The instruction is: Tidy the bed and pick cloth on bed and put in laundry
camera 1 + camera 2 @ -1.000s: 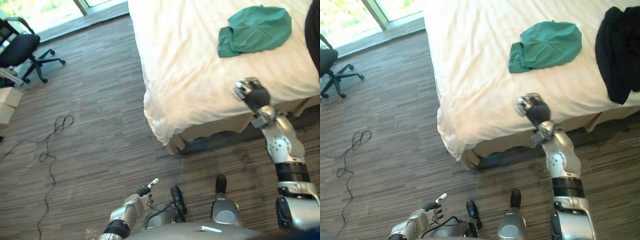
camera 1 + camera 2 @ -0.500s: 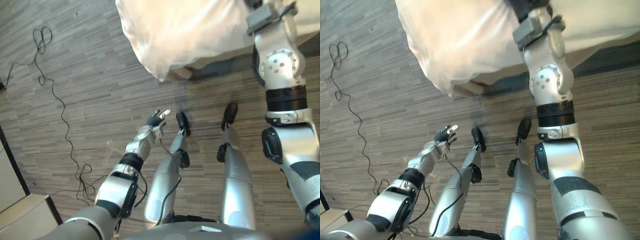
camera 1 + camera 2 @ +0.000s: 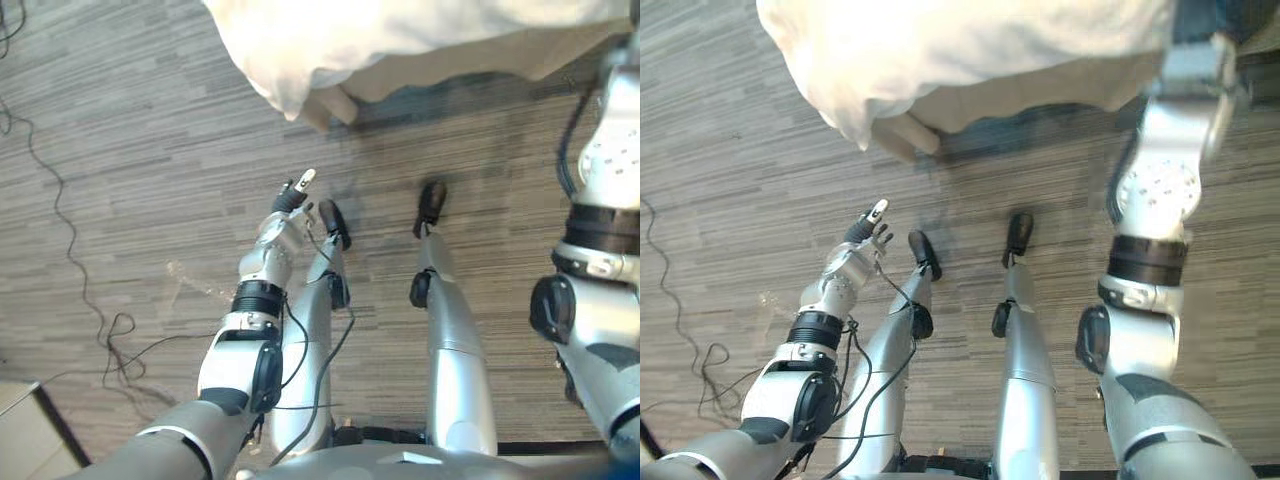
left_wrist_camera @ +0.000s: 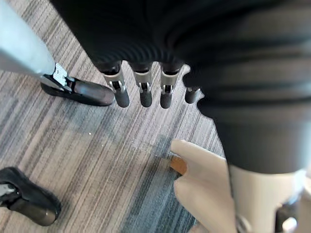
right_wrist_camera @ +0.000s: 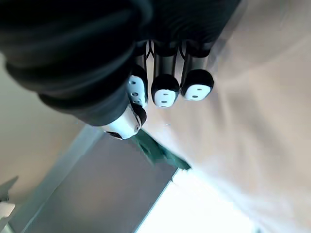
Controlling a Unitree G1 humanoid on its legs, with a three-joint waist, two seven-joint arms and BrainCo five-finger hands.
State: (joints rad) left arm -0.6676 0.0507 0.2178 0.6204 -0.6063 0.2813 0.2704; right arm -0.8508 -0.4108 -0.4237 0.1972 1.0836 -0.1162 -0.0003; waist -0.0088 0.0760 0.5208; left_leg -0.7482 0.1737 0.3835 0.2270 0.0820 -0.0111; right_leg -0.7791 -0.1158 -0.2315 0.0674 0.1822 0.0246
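The left robot hand (image 3: 288, 198) hangs low over the wood floor (image 3: 130, 150), out in front of the robot and short of the bed (image 3: 330, 100) corner. Its fingers (image 4: 141, 93) are straight and loosely spread in a row, holding nothing and touching nothing; the left wrist view shows them over bare boards, with the draped corner of the white sheet (image 4: 204, 184) close by. The right arm reaches up and forward over the bed edge on the robot's right. In the right wrist view the right robot hand (image 5: 165, 82) has its fingers curled in, pads turned back towards the camera, and the thumb (image 5: 125, 124) tucked close beside them, with nothing held between them. That hand is over the pale sheet. The green cloth (image 5: 163, 154) lies on the bed past the thumb; a crumpled dark-green edge of it shows against the sheet. Whether the thumb touches the cloth or is merely in front of it cannot be told.
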